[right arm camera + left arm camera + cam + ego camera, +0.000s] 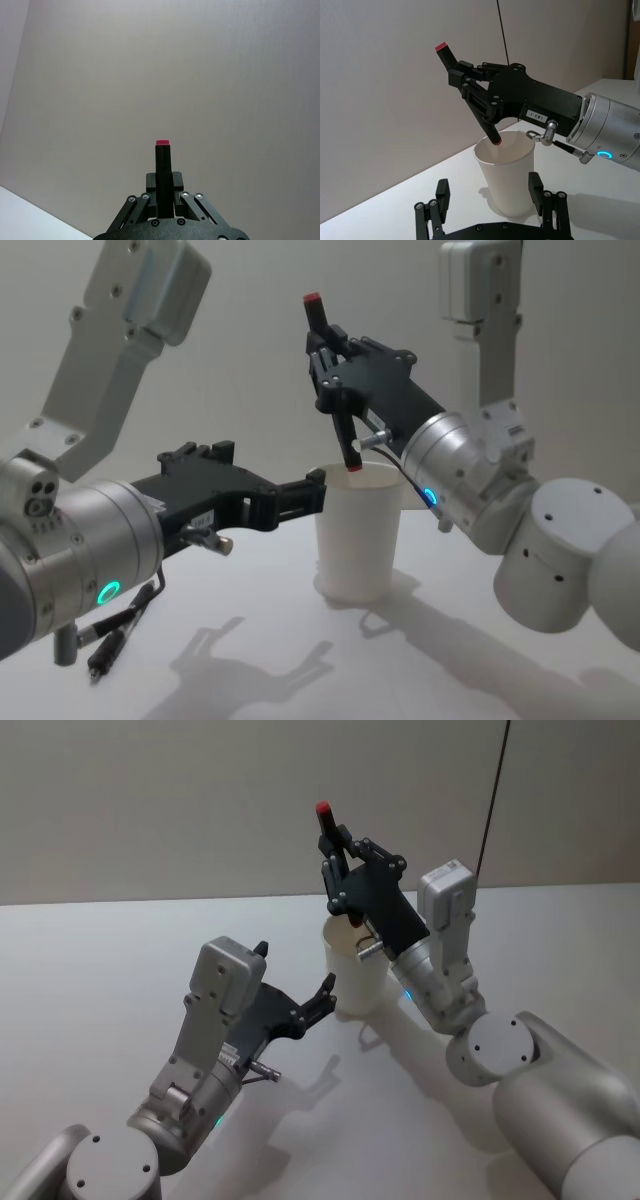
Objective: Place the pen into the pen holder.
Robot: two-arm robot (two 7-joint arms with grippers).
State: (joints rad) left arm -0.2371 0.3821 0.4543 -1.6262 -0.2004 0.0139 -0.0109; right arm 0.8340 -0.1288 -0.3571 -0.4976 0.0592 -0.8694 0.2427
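The left gripper [296, 970] waits in the air above the table [120, 950], its fingers apart, just short of the pen holder [355, 975]. I cannot tell if one finger touches the wall. The holder stands upright. The pen [490, 131] is above it, tilted, with its lower end just inside the mouth near the rim and its red tip up. The right gripper [322, 348] is clamped on the pen's upper part. As I judge, the carrying is done. What remains is to lower the pen a little more and let it go.
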